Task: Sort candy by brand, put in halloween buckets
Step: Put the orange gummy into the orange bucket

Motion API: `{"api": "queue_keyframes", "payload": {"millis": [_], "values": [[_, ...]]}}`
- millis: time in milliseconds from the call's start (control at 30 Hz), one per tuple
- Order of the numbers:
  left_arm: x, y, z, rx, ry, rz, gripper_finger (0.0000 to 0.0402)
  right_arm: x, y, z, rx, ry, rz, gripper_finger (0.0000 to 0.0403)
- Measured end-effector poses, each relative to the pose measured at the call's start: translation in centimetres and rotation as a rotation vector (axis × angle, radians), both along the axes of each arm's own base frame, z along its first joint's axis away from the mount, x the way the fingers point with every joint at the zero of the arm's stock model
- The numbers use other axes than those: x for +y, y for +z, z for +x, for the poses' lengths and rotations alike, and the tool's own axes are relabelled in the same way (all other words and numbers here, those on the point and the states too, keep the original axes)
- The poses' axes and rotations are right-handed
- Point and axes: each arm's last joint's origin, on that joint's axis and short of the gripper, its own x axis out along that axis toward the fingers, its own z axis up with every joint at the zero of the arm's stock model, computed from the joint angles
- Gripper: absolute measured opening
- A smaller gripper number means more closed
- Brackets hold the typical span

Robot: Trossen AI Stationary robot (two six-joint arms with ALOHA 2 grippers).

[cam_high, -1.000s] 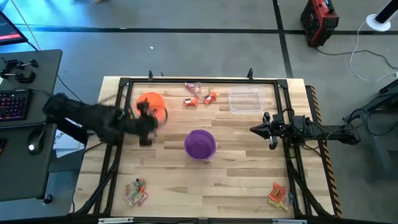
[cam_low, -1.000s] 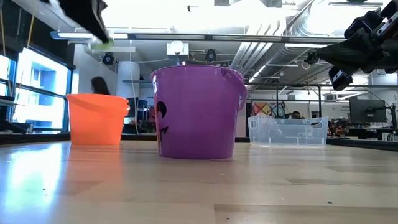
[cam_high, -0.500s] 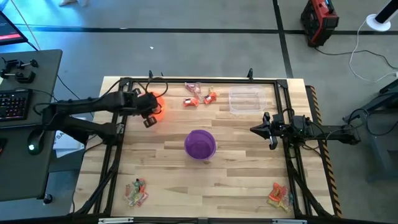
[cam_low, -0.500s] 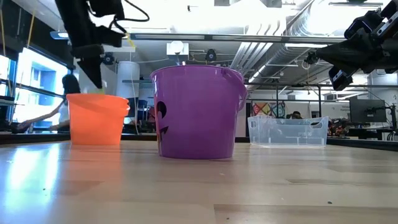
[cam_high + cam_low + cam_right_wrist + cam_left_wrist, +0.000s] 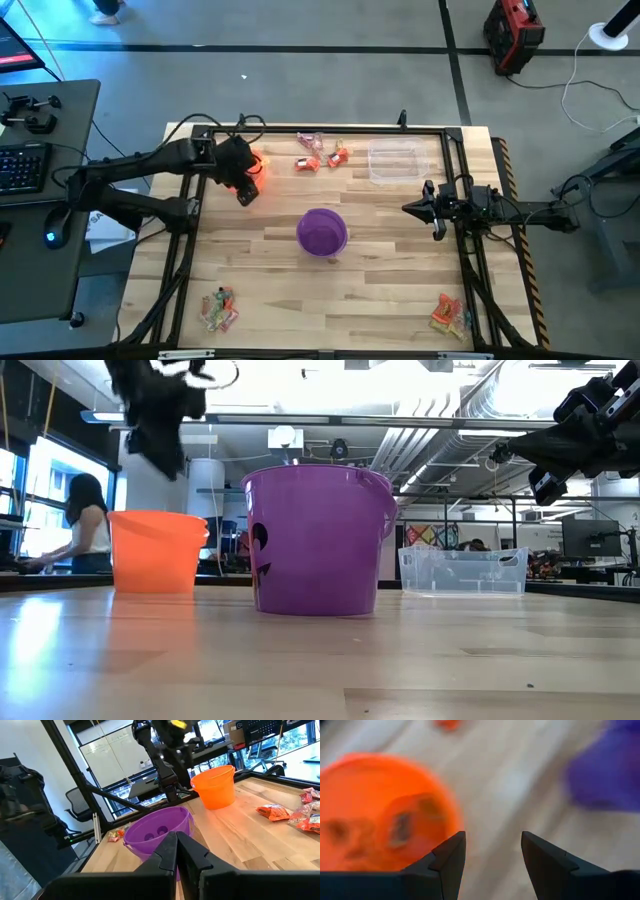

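Note:
My left gripper (image 5: 492, 837) hangs open and empty just above the orange bucket (image 5: 375, 805), beside its rim. Blurred candy (image 5: 400, 827) lies inside that bucket. In the high view the left gripper (image 5: 245, 188) covers most of the orange bucket (image 5: 257, 165) at the far left. The purple bucket (image 5: 322, 232) stands at the table's middle. More candy lies in piles at the far edge (image 5: 320, 155), the near left corner (image 5: 218, 308) and the near right corner (image 5: 450, 312). My right gripper (image 5: 420, 208) waits shut at the right side, above the table.
A clear rectangular tub (image 5: 392, 160) sits at the far right. A black frame (image 5: 320, 131) runs around the table's edges. Bare wood lies between the purple bucket and the near edge. In the low view a person (image 5: 85, 525) sits in the room beyond the table.
My left arm has swung toward the table's far edge, bringing its gripper over the orange bucket, and the wrist has rolled. The gripper has opened, and the small greenish piece seen at its fingertips a second ago no longer shows there.

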Motion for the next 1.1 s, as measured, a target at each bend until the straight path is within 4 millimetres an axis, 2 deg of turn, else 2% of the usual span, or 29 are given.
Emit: {"api": "queue_keyframes", "payload": {"millis": [133, 300, 367, 433, 600, 767, 833, 933, 1000, 1100], "values": [[-2.9, 1.2, 1.4, -0.113, -0.107, -0.046, 0.0183, 0.0, 0.0, 0.0, 0.0, 0.0, 0.0, 0.0], [-6.7, 1.6, 4.2, -0.274, -0.182, -0.064, 0.0183, 0.0, 0.0, 0.0, 0.0, 0.0, 0.0, 0.0], [-7.5, 1.3, 4.9, -0.291, -0.167, -0.06, 0.0183, 0.0, 0.0, 0.0, 0.0, 0.0, 0.0, 0.0], [-7.2, 1.2, 5.4, -0.287, -0.11, -0.036, 0.0183, 0.0, 0.0, 0.0, 0.0, 0.0, 0.0, 0.0], [-3.5, 3.1, 7.8, -0.253, -0.038, 0.062, 0.0183, 0.0, 0.0, 0.0, 0.0, 0.0, 0.0, 0.0], [2.0, 3.4, 11.4, -0.123, 0.039, 0.156, 0.0183, 0.0, 0.0, 0.0, 0.0, 0.0, 0.0, 0.0], [4.8, 2.7, 12.7, -0.08, 0.085, 0.162, 0.0183, 0.0, 0.0, 0.0, 0.0, 0.0, 0.0, 0.0], [9.0, 0.5, 14.2, -0.016, 0.144, 0.135, 0.0183, 0.0, 0.0, 0.0, 0.0, 0.0, 0.0, 0.0], [11.6, -1.2, 15.0, 0.019, 0.117, 0.137, 0.0183, 0.0, 0.0, 0.0, 0.0, 0.0, 0.0, 0.0], [15.0, -4.0, 16.0, 0.058, -0.014, 0.183, 0.0183, 0.0, 0.0, 0.0, 0.0, 0.0, 0.0, 0.0]]}}
